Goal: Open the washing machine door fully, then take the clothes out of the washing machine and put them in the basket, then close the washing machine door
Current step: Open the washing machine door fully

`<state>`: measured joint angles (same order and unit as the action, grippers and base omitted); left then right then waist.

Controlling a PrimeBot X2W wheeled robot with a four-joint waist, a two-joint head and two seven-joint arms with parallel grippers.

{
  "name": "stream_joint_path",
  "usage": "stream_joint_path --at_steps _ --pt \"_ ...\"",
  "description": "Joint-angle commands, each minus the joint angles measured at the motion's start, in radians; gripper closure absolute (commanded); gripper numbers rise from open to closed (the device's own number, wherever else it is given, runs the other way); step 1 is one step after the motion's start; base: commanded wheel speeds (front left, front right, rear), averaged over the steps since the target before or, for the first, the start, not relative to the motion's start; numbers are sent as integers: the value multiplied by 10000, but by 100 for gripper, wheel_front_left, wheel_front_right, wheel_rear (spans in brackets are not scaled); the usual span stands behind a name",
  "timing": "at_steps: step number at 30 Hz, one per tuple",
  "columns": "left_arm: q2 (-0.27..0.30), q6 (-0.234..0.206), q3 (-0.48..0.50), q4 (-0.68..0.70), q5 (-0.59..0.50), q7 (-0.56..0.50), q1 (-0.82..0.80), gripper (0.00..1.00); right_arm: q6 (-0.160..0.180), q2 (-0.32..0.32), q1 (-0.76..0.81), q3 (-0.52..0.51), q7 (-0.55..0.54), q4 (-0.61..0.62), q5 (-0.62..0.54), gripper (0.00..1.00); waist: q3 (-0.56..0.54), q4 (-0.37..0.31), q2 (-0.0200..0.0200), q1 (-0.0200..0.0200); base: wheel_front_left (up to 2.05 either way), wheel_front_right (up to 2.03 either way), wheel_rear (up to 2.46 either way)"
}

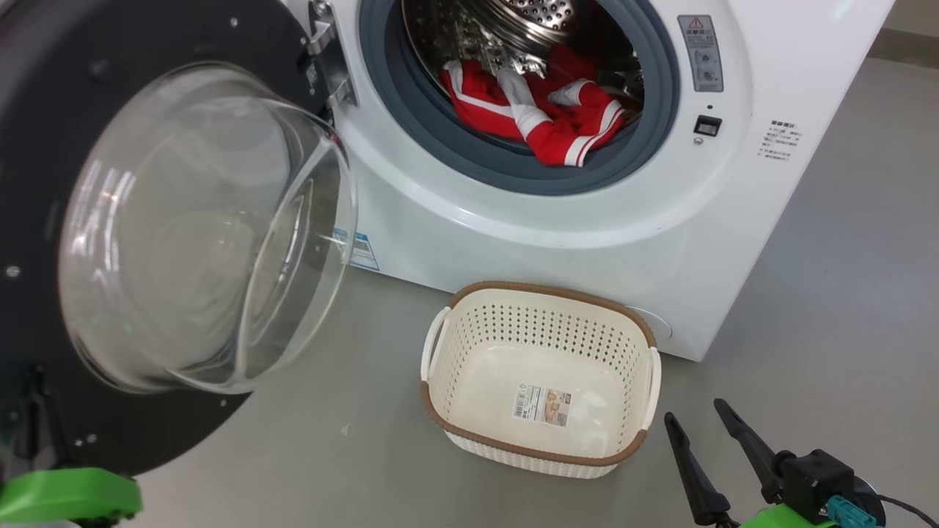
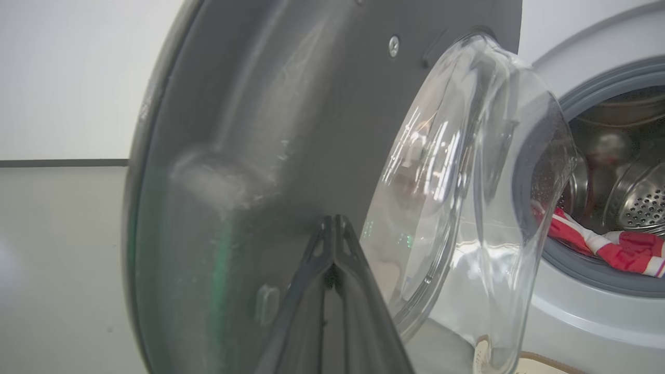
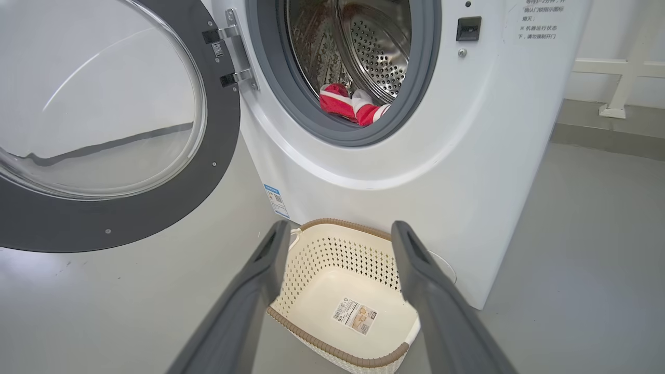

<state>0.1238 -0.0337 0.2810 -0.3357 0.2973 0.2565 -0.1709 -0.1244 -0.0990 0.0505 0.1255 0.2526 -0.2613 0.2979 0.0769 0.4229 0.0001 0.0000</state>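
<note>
The washing machine [image 1: 513, 235] stands with the washing machine door [image 1: 183, 29] swung out to the left, its glass bowl [image 1: 198, 227] facing me. The clothes [image 1: 543, 110], red with white stripes and cuffs, lie in the drum's mouth against the grey gasket. The basket [image 1: 550, 290] sits on the floor in front of the machine with only its label sticker inside. My right gripper [image 1: 697, 414] is open and holds nothing, low beside the basket's right end, seen as the right gripper [image 3: 340, 228]. My left gripper [image 2: 332, 221] is shut and holds nothing, its tips at the door [image 2: 249, 104] on its inner black face; I cannot tell if they touch.
Grey floor [image 1: 843, 293] spreads to the right of the machine and under the door. A blue label sticker [image 1: 363, 253] is on the machine's lower front. A white frame [image 3: 623, 78] stands by the wall behind the machine at the right.
</note>
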Motion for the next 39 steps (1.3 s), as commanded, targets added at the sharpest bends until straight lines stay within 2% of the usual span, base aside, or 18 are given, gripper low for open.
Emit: stream_joint_path --at_steps 1,23,39 --pt "577 24 585 21 -178 53 -546 100 -63 -150 -413 292 92 220 -32 0 60 -41 -1 0 0 0 0" --pt "1554 453 2347 -2118 -902 53 -2412 100 -63 -416 -875 637 92 263 -23 0 966 -423 -1 0 0 0 0" --pt "2291 1038 3512 -3560 -1374 53 -3509 100 -63 -520 -1131 737 92 256 -18 0 1359 -528 -1 0 0 0 0"
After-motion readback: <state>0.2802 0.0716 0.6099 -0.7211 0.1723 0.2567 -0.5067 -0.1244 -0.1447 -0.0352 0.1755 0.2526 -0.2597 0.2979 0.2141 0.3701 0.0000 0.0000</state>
